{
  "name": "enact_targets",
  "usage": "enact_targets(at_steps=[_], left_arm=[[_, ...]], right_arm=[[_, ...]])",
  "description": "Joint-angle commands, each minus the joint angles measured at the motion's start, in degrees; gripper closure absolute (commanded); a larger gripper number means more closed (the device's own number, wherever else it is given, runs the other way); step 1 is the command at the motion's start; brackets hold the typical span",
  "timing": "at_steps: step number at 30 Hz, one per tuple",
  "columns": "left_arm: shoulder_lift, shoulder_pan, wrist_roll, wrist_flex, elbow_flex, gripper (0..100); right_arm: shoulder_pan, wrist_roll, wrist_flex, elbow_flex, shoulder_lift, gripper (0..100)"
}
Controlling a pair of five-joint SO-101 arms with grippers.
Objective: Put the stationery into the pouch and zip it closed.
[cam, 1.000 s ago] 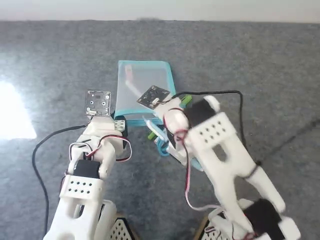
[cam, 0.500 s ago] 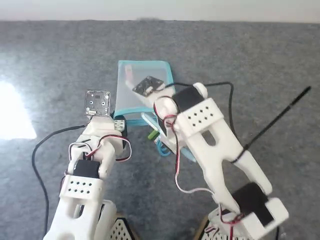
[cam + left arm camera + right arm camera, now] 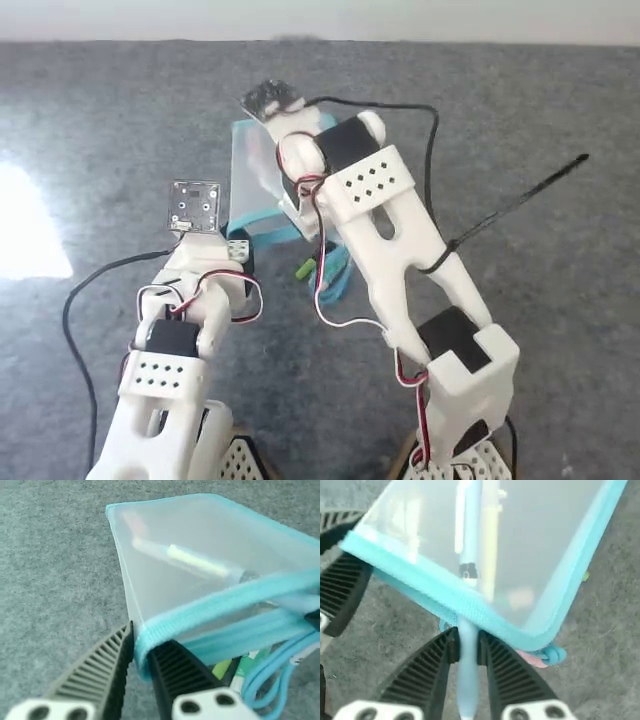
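Observation:
The pouch (image 3: 200,595) is translucent with a teal zip band and lies on grey felt; it also shows under the right arm (image 3: 250,180). My left gripper (image 3: 141,652) is shut on the corner of its teal band, holding the mouth. My right gripper (image 3: 466,645) is shut on a pale blue pen (image 3: 468,690) whose front end passes through the mouth into the pouch (image 3: 530,540). Another pen with a yellowish barrel (image 3: 200,565) lies inside. The left gripper's ribbed fingers (image 3: 340,590) show at the pouch's other corner.
A green item (image 3: 305,268) and a blue looped cord (image 3: 335,272) lie on the felt just outside the pouch mouth, between the arms. A black strap end (image 3: 520,200) sticks out from the right arm. Open felt lies on all sides.
The right arm has swung away from its base over the pouch, carrying the pen further into the mouth. The left arm has stayed where it was.

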Motion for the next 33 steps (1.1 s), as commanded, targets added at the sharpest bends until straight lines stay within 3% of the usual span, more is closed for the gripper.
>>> enact_targets(at_steps=[1, 6, 13, 16, 20, 26, 33], left_arm=[[-0.7, 0.6, -0.7, -1.5, -1.0, 99], [-0.7, 0.6, -0.7, -1.5, -1.1, 99], [-0.7, 0.4, -0.4, -1.5, -1.5, 99], [-0.7, 0.1, -0.4, -0.7, -4.0, 99], [-0.7, -2.0, -0.3, 3.7, -10.5, 99], [-0.3, -5.2, 4.1, 8.4, -25.4, 99], [-0.1, -6.5, 11.7, 8.6, -29.1, 99]], right_arm=[[0.1, -0.5, 1.6, -4.7, -0.7, 82.7], [-1.4, 0.1, 2.0, -4.7, -2.3, 65.8], [-5.0, 1.9, 2.1, 0.4, -18.6, 64.1], [0.3, 2.2, -0.7, 12.0, -27.8, 64.1], [8.1, 2.4, -12.3, 35.6, -40.4, 64.1], [10.4, 2.5, -34.1, 70.9, -55.0, 64.1], [10.5, 2.1, -35.9, 80.6, -59.0, 64.1]])
